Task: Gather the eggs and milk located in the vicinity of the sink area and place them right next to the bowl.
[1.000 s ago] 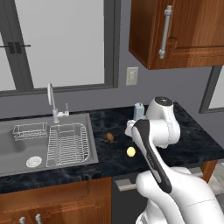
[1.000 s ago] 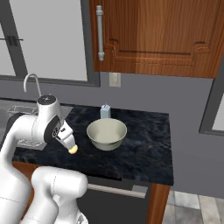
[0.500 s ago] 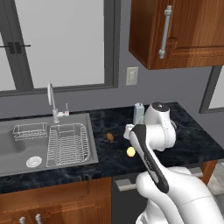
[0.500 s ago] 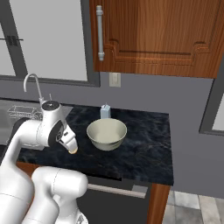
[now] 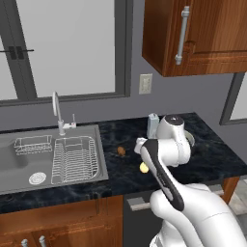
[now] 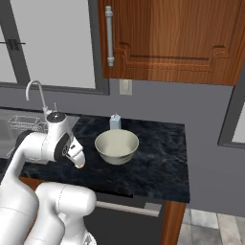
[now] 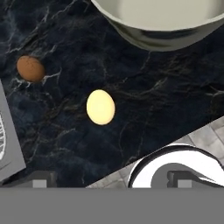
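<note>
The pale yellow-cream egg [image 5: 144, 167] [image 6: 80, 165] [image 7: 100, 107] lies on the dark counter in front of the bowl [image 6: 116, 146] [image 7: 162, 19]. The brown egg [image 5: 121, 151] [image 7: 30, 68] rests nearer the sink [image 5: 29, 161]. The milk [image 5: 153, 125] [image 6: 115, 122] stands upright behind the bowl, by the wall. My gripper [image 5: 143, 155] [image 6: 76, 157] [image 7: 109, 179] hovers just above the pale egg, open and holding nothing. In the left base view my arm hides most of the bowl.
A wire dish rack [image 5: 75, 159] sits in the sink's right half, with the faucet [image 5: 57, 111] behind. The counter's front edge [image 7: 144, 153] runs close below the pale egg. A wooden cabinet [image 6: 172, 38] hangs over the counter. Open countertop [image 6: 162, 158] lies right of the bowl.
My arm has shifted slightly and the hand has moved a little closer over the pale egg. Both eggs, the milk and the bowl stay put.
</note>
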